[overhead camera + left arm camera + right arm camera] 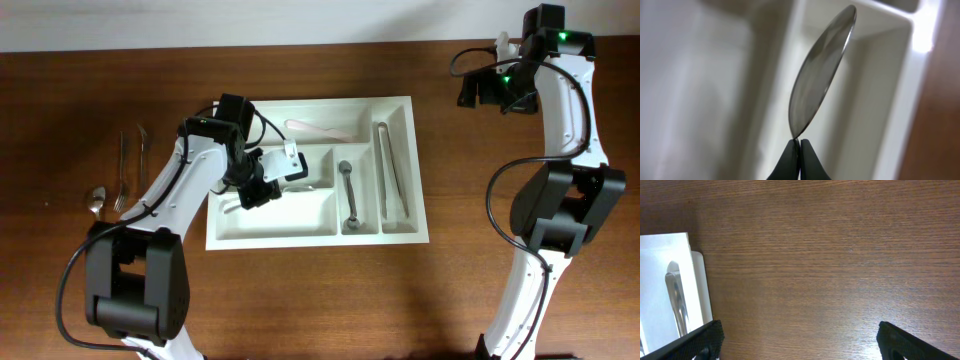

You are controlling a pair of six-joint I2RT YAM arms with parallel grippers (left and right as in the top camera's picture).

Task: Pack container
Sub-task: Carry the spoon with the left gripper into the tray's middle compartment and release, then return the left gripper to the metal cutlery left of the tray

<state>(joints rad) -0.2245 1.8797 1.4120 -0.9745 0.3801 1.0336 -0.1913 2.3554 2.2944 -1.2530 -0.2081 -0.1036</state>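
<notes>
You held a metal utensil [822, 75] by its neck in the closed left gripper [800, 145] above the left compartments of the container [300, 238], mid-table [830, 255], presumably to lower it in, while the right gripper [800, 337] hovered open at far right, out of the way.

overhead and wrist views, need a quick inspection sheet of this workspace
surface: brown wooden table.
job's things: white container holding a pale utensil, a metal spoon and tongs; loose cutlery lies on the table left of it.
clutter: nothing seen.
grippers: left gripper shut on a held spoon over the container's left part; right gripper open, empty, above bare wood right of the container.
cables: left arm cable and right arm cable, both black, neither touching the cutlery.
surroundings: pale strip beyond the far table edge.
</notes>
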